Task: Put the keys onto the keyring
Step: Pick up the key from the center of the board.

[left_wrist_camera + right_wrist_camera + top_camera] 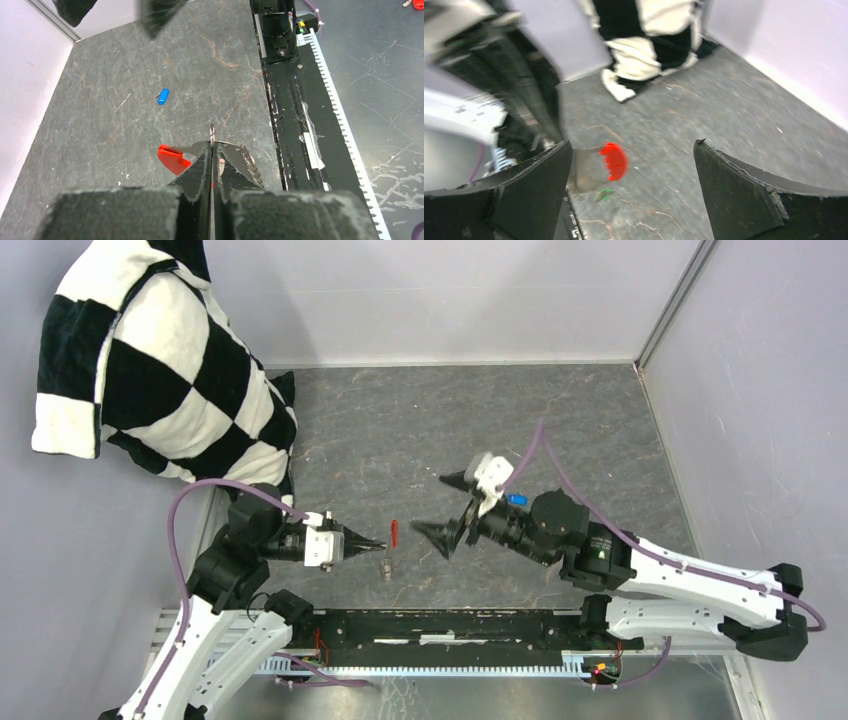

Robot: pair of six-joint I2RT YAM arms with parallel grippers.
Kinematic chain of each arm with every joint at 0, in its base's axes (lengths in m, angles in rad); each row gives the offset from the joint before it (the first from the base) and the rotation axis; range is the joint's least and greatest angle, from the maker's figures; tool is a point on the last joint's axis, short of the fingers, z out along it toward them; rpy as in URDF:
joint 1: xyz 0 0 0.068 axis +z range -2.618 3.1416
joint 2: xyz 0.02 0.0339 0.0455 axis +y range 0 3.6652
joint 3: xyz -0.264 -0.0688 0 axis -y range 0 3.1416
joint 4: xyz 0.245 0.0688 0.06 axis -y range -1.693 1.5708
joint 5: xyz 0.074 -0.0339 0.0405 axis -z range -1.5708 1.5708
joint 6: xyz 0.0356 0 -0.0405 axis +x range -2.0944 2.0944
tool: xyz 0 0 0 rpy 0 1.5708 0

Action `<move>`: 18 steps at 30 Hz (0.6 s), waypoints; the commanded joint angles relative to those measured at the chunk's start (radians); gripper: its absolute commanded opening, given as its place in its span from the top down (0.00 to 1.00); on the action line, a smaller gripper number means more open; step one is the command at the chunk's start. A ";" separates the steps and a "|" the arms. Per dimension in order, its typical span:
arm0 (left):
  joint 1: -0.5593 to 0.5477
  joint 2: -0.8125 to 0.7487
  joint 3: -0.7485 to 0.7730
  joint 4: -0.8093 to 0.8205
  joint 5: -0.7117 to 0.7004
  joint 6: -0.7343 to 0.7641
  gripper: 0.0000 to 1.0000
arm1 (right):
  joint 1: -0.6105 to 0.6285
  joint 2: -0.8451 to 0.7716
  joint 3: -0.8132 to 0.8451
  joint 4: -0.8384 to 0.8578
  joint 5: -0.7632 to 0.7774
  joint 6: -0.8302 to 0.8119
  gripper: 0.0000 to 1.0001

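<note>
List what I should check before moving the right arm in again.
1. Left gripper grips the keyring: ok, jaws shut on the thin metal ring.
2. Right gripper free to pick: ok, jaws wide open, nothing between them.
3. Blue key on keyring: not ok, it lies loose on the table.
4. Green key on keyring: cannot tell, only a green blur under the red tag.
5. Right wrist view sharp enough to aim: not ok, it is blurred.

Overhead plus wrist close-ups, tabletop [450, 420] shared
</note>
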 commanded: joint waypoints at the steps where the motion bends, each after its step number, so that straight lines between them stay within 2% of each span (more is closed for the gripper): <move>1: -0.002 0.006 -0.009 0.024 0.020 0.051 0.98 | -0.190 0.005 -0.001 -0.147 0.067 0.205 0.02; 3: -0.002 0.008 -0.011 0.024 0.018 0.053 0.98 | -0.327 0.028 -0.021 -0.189 -0.018 0.272 0.02; 7: -0.002 0.024 -0.005 0.017 0.003 0.024 0.98 | -0.621 0.169 -0.056 -0.256 -0.341 0.392 0.02; 9: -0.002 0.030 -0.007 0.005 0.002 0.023 0.98 | -0.692 0.200 -0.102 -0.239 -0.325 0.394 0.02; 11: -0.002 0.032 -0.009 0.004 -0.001 0.012 0.98 | -0.741 0.193 -0.145 -0.211 -0.244 0.396 0.02; 13: -0.002 0.028 -0.012 0.003 -0.010 0.002 0.98 | -0.754 0.189 -0.171 -0.198 -0.159 0.374 0.02; 17: -0.002 0.021 -0.025 0.002 -0.017 -0.002 0.98 | -0.799 0.228 -0.224 -0.204 -0.103 0.354 0.02; 18: -0.002 0.024 -0.024 0.002 -0.017 -0.005 0.98 | -0.814 0.231 -0.256 -0.182 -0.096 0.353 0.05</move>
